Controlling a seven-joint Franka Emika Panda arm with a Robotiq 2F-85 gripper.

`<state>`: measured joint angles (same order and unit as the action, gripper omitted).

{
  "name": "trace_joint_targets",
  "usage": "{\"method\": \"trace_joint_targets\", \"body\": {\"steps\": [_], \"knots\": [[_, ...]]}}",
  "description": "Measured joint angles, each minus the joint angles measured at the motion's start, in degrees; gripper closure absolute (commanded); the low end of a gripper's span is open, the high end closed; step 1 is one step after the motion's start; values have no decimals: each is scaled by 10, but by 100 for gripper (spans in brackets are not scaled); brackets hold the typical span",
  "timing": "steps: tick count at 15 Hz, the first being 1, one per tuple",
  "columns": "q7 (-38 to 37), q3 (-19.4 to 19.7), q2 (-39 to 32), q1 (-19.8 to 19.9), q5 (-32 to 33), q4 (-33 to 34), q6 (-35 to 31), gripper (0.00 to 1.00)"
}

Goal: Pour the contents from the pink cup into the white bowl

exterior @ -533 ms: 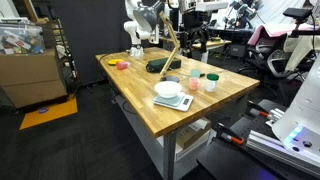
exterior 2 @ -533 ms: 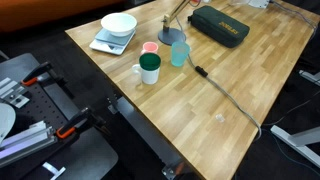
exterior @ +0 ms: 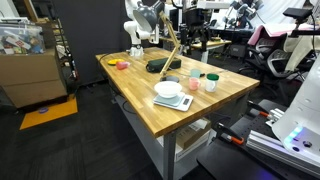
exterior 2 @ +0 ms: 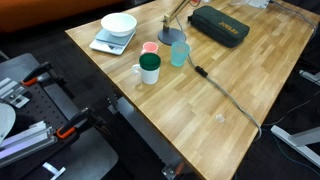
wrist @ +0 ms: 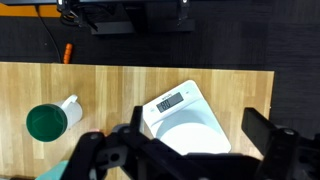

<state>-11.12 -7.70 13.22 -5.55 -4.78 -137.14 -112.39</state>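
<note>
Jaws stand wide apart with nothing between their dark, blocky fingers; the gripper [wrist: 178, 140] hangs above the table [wrist: 120, 85], whose top is pale, plank-grained butcher-block wood. Straight below the gap lies the white bowl [wrist: 205, 135], round, shallow and smooth. It sits on a flat white kitchen scale [wrist: 172, 100] with rounded corners and a small grey display.

The pink cup is hidden behind the gripper body in the wrist view. In an exterior view, the pink cup [exterior 2: 150, 47] stands upright just beside the scale [exterior 2: 105, 44], a small, plain, handleless cylinder, much narrower than the white bowl [exterior 2: 118, 22].

Farther out from the jaws, toward the left edge of the wrist view, stands a white mug [wrist: 45, 122] with a glossy green inside and a looped handle. In an exterior view, the mug [exterior 2: 149, 68] is next to the pink cup, and a translucent teal tumbler [exterior 2: 179, 53] stands close by.

Well beyond these lies a flat, dark green rectangular case [exterior 2: 220, 25].
</note>
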Motion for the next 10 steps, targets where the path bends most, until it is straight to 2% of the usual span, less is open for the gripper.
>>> {"method": "trace_joint_targets", "body": {"steps": [3, 6, 10], "knots": [[19, 41, 3, 15, -35, -5, -10, 0], [22, 72, 18, 42, -27, -24, -11, 0], [9, 75, 41, 58, -3, -43, -11, 0]]}}
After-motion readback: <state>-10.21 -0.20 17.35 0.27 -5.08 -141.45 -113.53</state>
